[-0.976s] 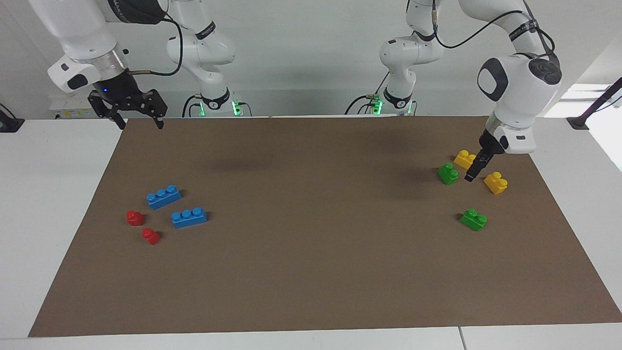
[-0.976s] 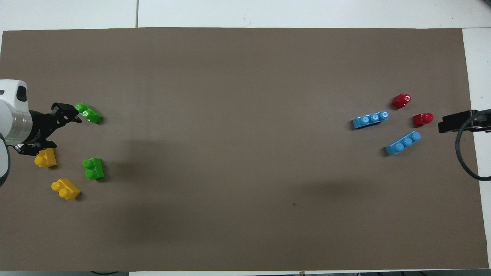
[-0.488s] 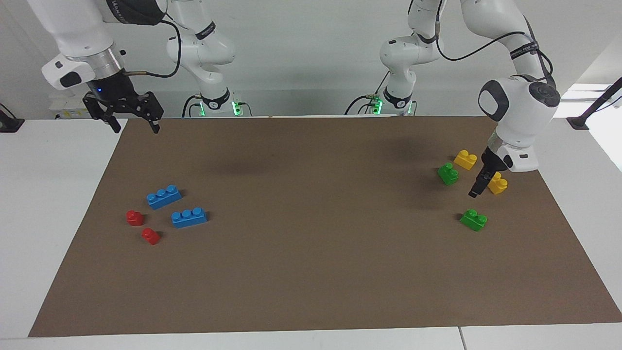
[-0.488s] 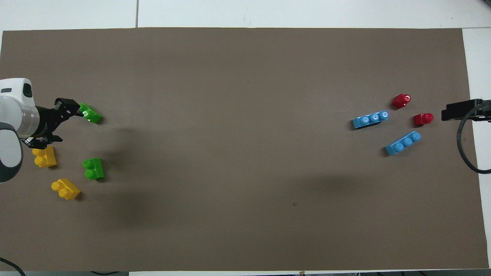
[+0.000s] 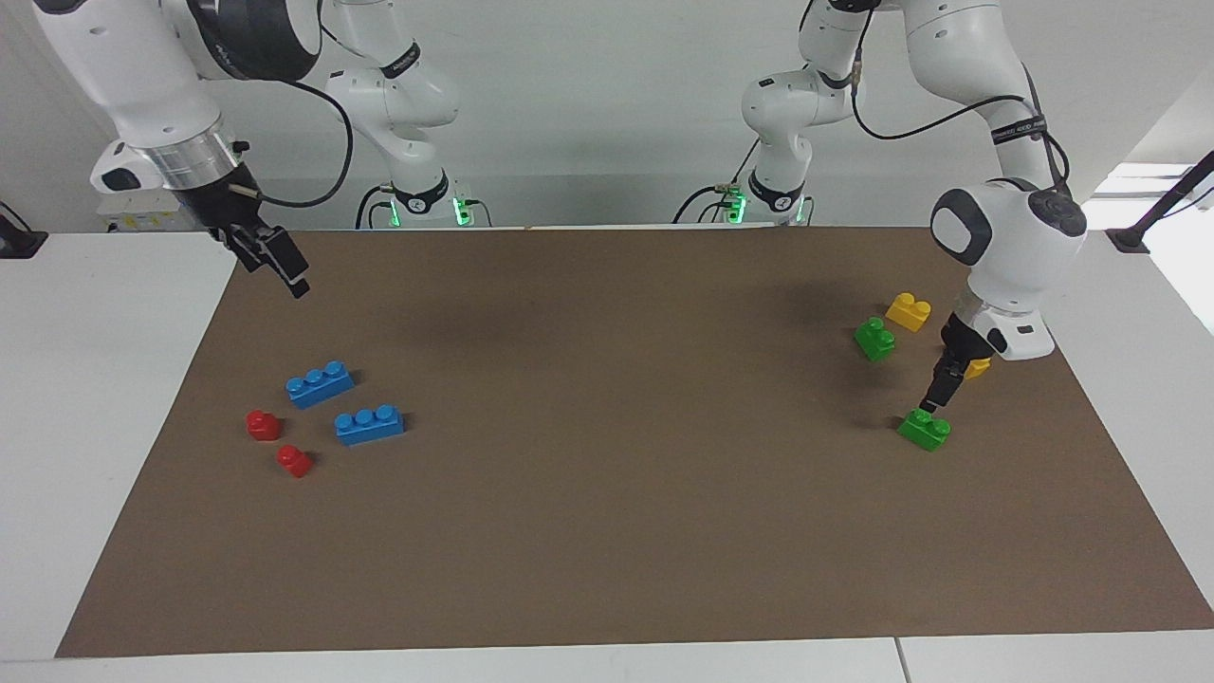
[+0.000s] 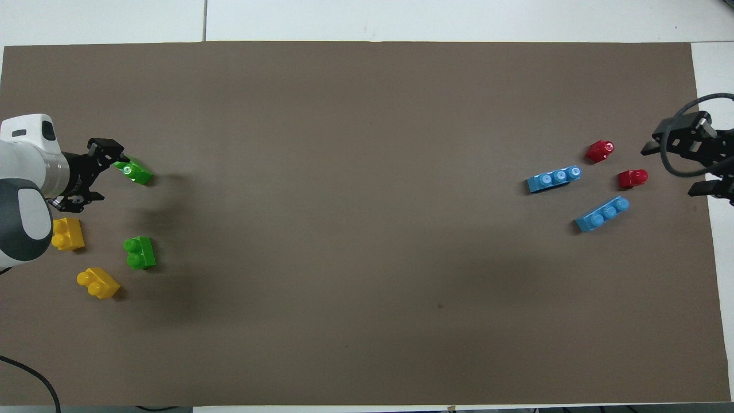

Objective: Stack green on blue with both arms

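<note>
Two green bricks lie at the left arm's end of the brown mat, one (image 5: 925,429) (image 6: 133,171) farther from the robots than the other (image 5: 874,339) (image 6: 139,252). My left gripper (image 5: 933,398) (image 6: 96,174) hangs open, low over the farther green brick's edge; whether they touch I cannot tell. Two blue bricks (image 5: 320,383) (image 5: 369,424) (image 6: 553,179) (image 6: 602,213) lie at the right arm's end. My right gripper (image 5: 287,268) (image 6: 675,169) is open and holds nothing, in the air over the mat's edge at that end.
Two yellow bricks (image 5: 908,311) (image 6: 67,233) (image 6: 98,282) lie near the green ones; one is half hidden by the left wrist in the facing view. Two small red bricks (image 5: 264,424) (image 5: 294,460) (image 6: 600,151) (image 6: 633,178) lie beside the blue ones. The brown mat (image 5: 607,474) covers the white table.
The left gripper has come down and moved away from the robots, closer to the farther green brick. The right gripper has turned at the wrist and shifted over the mat's edge.
</note>
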Controlling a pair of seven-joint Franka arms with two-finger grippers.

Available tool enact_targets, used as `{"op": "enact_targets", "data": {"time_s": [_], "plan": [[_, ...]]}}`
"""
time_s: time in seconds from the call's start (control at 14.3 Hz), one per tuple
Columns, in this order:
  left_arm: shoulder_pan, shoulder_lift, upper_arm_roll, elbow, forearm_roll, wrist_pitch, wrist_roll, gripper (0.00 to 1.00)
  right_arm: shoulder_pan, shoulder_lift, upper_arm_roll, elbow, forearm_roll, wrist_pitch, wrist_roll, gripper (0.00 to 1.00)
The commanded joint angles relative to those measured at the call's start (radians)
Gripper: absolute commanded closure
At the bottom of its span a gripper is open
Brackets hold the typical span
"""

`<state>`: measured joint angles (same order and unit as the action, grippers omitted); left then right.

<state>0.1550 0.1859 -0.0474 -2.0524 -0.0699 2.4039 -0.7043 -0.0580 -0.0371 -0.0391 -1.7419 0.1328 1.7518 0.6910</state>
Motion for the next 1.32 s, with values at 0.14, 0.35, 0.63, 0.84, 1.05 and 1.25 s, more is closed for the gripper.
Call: {"op": "enact_targets", "data": {"time_s": [0.14, 0.35, 0.63, 0.84, 1.05, 1.25], "plan": [[0.011, 0.108, -0.006, 0.106, -0.011, 0.021, -0.018, 0.00, -0.066, 0.127, 0.005, 0.019, 0.192, 0.031, 0.241, 0.04], [0.008, 0.148, -0.005, 0.135, -0.004, 0.009, -0.021, 0.00, -0.083, 0.236, 0.005, 0.083, 0.214, 0.031, 0.254, 0.05], [0.003, 0.190, -0.003, 0.181, -0.005, -0.064, -0.049, 0.00, -0.082, 0.328, 0.005, 0.102, 0.228, 0.080, 0.254, 0.06], [0.001, 0.193, -0.003, 0.169, 0.002, -0.075, -0.069, 0.00, -0.083, 0.367, 0.005, 0.088, 0.251, 0.112, 0.254, 0.06], [0.003, 0.198, -0.003, 0.172, 0.004, -0.069, -0.072, 0.00, -0.086, 0.405, 0.005, 0.084, 0.287, 0.118, 0.254, 0.06], [0.001, 0.217, -0.003, 0.184, 0.004, -0.066, -0.070, 0.00, -0.091, 0.421, 0.005, 0.065, 0.304, 0.127, 0.257, 0.06]]}}
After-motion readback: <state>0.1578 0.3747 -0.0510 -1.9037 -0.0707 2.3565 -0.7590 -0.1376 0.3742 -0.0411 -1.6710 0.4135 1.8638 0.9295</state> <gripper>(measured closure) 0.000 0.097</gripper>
